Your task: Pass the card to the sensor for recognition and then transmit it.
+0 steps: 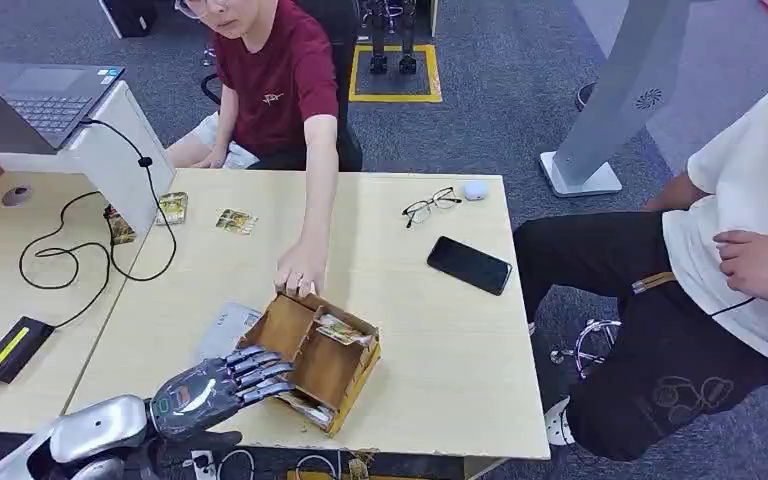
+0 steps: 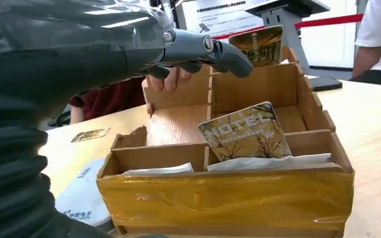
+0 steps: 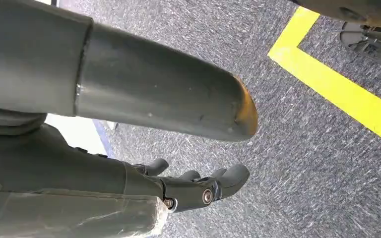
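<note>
Reaching in from the near edge of the tabletop (image 1: pixel 440 340), the left hand (image 1: pixel 222 385) hovers over the near-left part of a compartmented wooden box (image 1: pixel 322 362), its fingers (image 1: pixel 260 372) stretched out and apart with nothing between them. From the left wrist view, the box's near wall is wrapped in yellow tape, and a card (image 2: pixel 245 133) printed with bare trees leans upright in a near compartment, behind a strip of white paper; a second card (image 2: pixel 258 44) stands at the box's far side. A person in a dark red shirt (image 1: pixel 280 80) sits at the far edge of the tabletop and rests a hand (image 1: pixel 298 278) on the box's far corner. Just left of the box lies a grey-white pad (image 1: pixel 225 328), probably the sensor. Two more cards (image 1: pixel 235 221) lie toward the far-left part of the tabletop, near a white stand carrying a laptop (image 1: pixel 45 95). Glasses (image 1: pixel 430 205) and a black phone (image 1: pixel 469 265) lie toward the far-right corner. The right hand (image 3: pixel 198 186) hangs off the tabletop above grey carpet (image 3: pixel 297 163) with a yellow line, fingers stretched out and holding nothing. A second person in a white shirt (image 1: pixel 750 200) sits beyond the right edge.
</note>
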`<state>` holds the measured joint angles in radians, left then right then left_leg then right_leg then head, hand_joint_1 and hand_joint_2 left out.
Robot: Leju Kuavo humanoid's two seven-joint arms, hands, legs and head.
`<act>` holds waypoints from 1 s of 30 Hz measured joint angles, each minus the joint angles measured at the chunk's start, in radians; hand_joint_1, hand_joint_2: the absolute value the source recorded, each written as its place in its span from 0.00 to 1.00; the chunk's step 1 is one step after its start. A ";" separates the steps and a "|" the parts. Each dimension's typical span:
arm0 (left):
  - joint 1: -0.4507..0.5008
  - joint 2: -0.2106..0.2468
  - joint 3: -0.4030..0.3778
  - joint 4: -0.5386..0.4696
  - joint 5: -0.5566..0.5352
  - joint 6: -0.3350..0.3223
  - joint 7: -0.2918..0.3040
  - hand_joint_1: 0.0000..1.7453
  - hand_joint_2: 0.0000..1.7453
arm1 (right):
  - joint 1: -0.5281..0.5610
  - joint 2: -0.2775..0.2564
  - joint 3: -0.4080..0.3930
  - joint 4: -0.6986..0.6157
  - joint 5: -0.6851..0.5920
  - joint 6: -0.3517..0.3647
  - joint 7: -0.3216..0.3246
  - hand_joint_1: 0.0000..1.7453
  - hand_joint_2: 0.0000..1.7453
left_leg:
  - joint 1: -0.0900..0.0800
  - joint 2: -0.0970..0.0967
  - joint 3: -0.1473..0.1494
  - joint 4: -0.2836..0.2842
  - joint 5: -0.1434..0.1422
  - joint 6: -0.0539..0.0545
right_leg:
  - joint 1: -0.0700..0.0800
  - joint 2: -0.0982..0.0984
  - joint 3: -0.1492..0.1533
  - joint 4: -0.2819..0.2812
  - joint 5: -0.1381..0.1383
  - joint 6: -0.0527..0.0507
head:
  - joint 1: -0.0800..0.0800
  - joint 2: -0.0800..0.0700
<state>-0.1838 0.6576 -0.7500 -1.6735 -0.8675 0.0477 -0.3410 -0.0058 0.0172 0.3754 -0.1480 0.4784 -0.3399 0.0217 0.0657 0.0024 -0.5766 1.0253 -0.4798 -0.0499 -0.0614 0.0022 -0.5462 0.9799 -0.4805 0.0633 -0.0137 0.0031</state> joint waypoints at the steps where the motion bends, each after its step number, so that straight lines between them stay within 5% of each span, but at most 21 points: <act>1: -0.001 -0.003 -0.002 0.004 0.000 0.003 0.001 0.00 1.00 | 0.000 0.000 0.000 0.000 0.000 0.000 0.000 0.00 0.00 | 0.000 0.000 0.000 0.000 0.000 0.000 | 0.000 0.000 0.000 0.000 0.000 0.000 | 0.000 0.000; 30: -0.012 -0.053 -0.027 0.059 -0.018 0.033 0.039 0.00 1.00 | 0.000 0.000 0.003 0.000 0.000 -0.001 -0.003 0.00 0.00 | 0.000 0.000 0.000 0.000 0.000 0.000 | 0.000 0.000 0.000 0.000 0.000 0.000 | 0.000 0.000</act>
<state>-0.1956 0.6046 -0.7775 -1.6144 -0.8858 0.0809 -0.3017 -0.0058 0.0172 0.3780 -0.1484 0.4784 -0.3410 0.0187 0.0656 0.0024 -0.5766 1.0253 -0.4798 -0.0499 -0.0615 0.0022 -0.5460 0.9799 -0.4805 0.0633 -0.0137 0.0031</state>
